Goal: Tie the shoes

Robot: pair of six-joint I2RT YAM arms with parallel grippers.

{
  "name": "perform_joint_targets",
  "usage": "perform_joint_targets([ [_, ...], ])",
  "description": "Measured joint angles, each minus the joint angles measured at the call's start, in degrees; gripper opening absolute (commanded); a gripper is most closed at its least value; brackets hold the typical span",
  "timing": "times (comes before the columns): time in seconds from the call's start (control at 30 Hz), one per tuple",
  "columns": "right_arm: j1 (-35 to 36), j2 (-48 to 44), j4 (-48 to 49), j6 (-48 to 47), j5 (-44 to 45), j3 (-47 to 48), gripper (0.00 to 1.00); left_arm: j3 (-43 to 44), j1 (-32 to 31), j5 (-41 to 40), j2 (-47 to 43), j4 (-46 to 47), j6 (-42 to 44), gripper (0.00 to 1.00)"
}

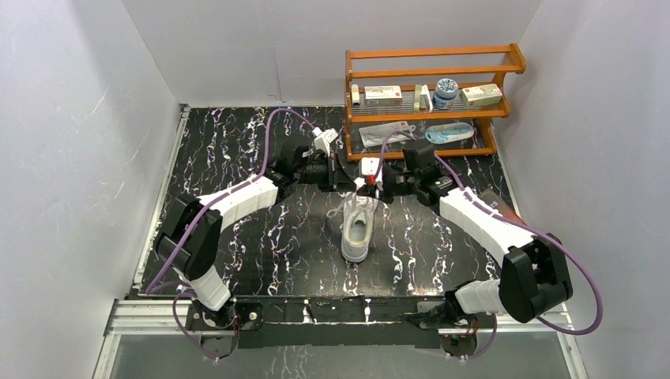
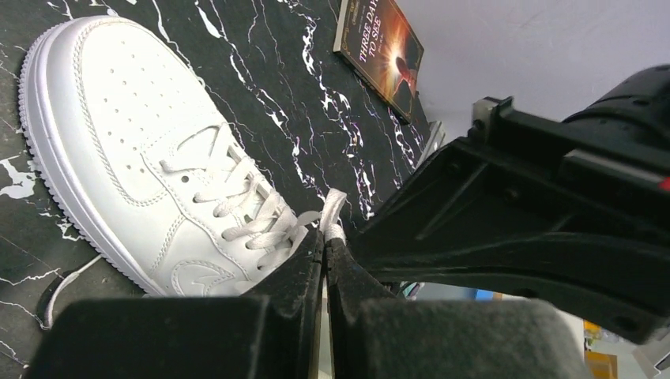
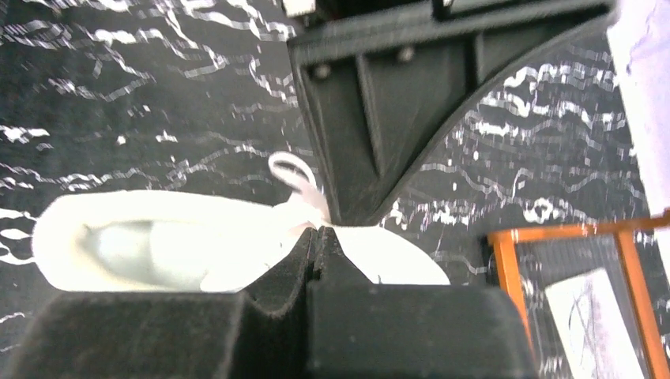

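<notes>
Sneaker (image 1: 357, 230), one only and all white, sits on its sole near the middle of the black marbled table (image 1: 261, 237) in the overhead view. Its long axis runs from the near edge to the far one, heel toward the arm bases, toe toward the one orange wooden rack (image 1: 430, 103) at the far right. Two arms, the left arm (image 1: 237, 201) and the right arm (image 1: 482, 217), come in from either side and meet at the toe end, above the laces (image 1: 359, 207). From the left wrist the sneaker lies on a slant, toe at the upper left and laces running down toward the left gripper (image 2: 325, 245), whose jaws are pressed together with a lace end pinched at their tips. One paperback book (image 2: 379, 47) lies flat on the table beyond. The right wrist view is blurred. There the sneaker lies crosswise, heel at the left and toe at the right. The right gripper (image 3: 318, 235) is closed tight, with white lace bunched at its tips and one small loop standing just above.
</notes>
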Motion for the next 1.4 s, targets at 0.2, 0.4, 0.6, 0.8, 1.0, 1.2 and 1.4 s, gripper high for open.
perform_joint_targets([
  [0.2,3.02,-1.75,-2.38,-0.63,11.34,-1.99,0.0,0.96,0.09,0.07,0.04,-1.55,-0.24,0.0],
  [0.4,6.05,-6.64,-4.0,0.55,15.63,-2.43,0.0,0.96,-0.13,0.35,0.2,-1.62,-0.94,0.0],
  [0.6,7.91,-6.97,-4.28,1.22,16.85,-2.16,0.0,0.87,-0.13,1.92,0.2,-0.68,-0.76,0.0],
  [0.8,7.91,-3.48,-8.35,-0.92,19.45,1.95,0.0,0.85,-0.11,2.23,0.2,-0.66,-0.33,0.0],
  [1.0,7.91,-3.56,-11.02,-2.1,20.04,5.07,0.0,0.81,0.22,2.45,0.2,-0.63,-0.2,0.0],
  [1.2,7.91,-3.56,-12.41,-3.13,19.58,5.4,0.0,0.57,0.22,3.1,0.2,0.2,-0.28,0.0],
  [1.4,7.91,-1.88,-13.66,-5.38,19.39,6.08,0.0,0.5,0.42,3.15,0.2,0.2,-0.68,0.0],
])
